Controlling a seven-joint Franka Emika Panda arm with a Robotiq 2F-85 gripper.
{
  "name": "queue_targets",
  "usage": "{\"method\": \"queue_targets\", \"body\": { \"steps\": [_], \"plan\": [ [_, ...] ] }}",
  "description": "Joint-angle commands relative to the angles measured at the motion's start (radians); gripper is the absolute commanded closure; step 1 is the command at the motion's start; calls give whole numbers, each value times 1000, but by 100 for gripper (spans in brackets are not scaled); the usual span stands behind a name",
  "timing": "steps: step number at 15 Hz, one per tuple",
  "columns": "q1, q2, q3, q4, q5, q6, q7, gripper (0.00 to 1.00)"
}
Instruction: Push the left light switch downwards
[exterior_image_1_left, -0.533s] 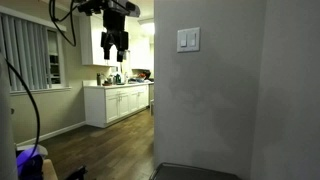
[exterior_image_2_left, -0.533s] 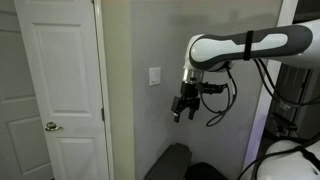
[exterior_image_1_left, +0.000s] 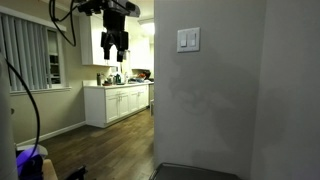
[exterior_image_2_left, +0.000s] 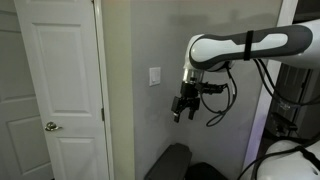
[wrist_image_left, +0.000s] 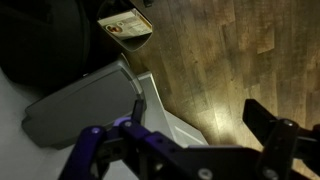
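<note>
Gripper (exterior_image_2_left: 177, 114) hangs with its two fingers spread wide, holding nothing. One white door (exterior_image_2_left: 60, 90) stands beside one grey wall (exterior_image_2_left: 130, 125). One switch plate (exterior_image_1_left: 188, 40) carries two paddles. The left light switch (exterior_image_1_left: 184, 40) sits apart from the gripper.

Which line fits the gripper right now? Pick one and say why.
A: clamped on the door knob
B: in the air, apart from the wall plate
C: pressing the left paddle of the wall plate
B: in both exterior views the gripper hangs in the air, with a clear gap between it and the wall plate. Nothing touches the left light switch.
</note>
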Motion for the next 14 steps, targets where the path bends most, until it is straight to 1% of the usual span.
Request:
{"method": "queue_targets", "body": {
  "steps": [1, 3, 4, 5, 9, 12, 13, 14],
  "plan": [
    [-16, 0, 11, 3, 8, -5, -8, 0],
    [-17, 11, 13, 8, -1, 7, -15, 0],
    [-22, 48, 14, 24, -15, 50, -29, 0],
    [-26, 60, 19, 28, -28, 79, -29, 0],
    [-33, 155, 38, 47, -80, 333, -33, 0],
    [-25, 222, 42, 63, -106, 519, -24, 0],
    [-16, 242, 36, 69, -106, 559, -39, 6],
    [-14, 259, 36, 75, -109, 598, -39, 27]
  ]
}}
